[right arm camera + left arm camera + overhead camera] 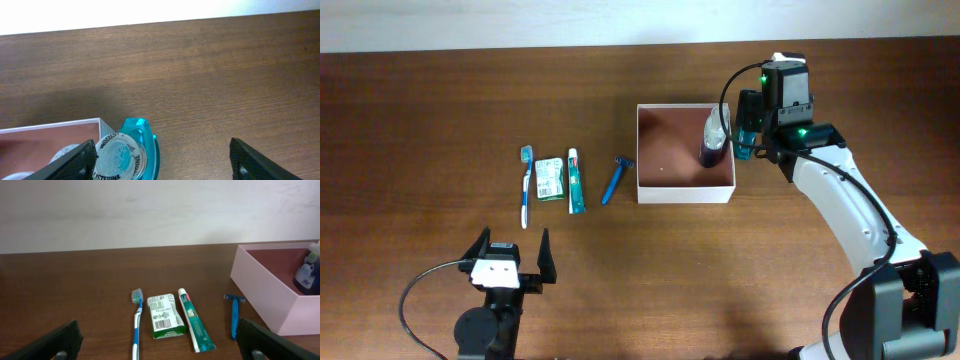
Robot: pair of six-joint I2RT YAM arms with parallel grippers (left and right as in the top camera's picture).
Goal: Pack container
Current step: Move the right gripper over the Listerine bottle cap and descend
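Observation:
The container (pixel 660 186) is a shallow white box with a reddish-brown inside, right of the table's middle. A dark bottle with a clear cap (pixel 712 148) stands in its right corner. The box (pixel 265 290) and bottle (pixel 306 275) also show in the left wrist view. My right gripper (pixel 758 128) hangs just outside the box's right wall, open wide. A teal Listerine mouthwash bottle (pixel 131 151) stands upright beside its left finger in the right wrist view (pixel 162 162), not clamped. My left gripper (pixel 510 255) is open and empty near the front edge.
Left of the box lie a blue toothbrush (pixel 136 325), a green-and-white packet (pixel 164 316), a toothpaste tube (pixel 195 322) and a blue razor (pixel 233 315). All lie ahead of my left gripper (pixel 162 350). A pale wall runs along the table's far edge.

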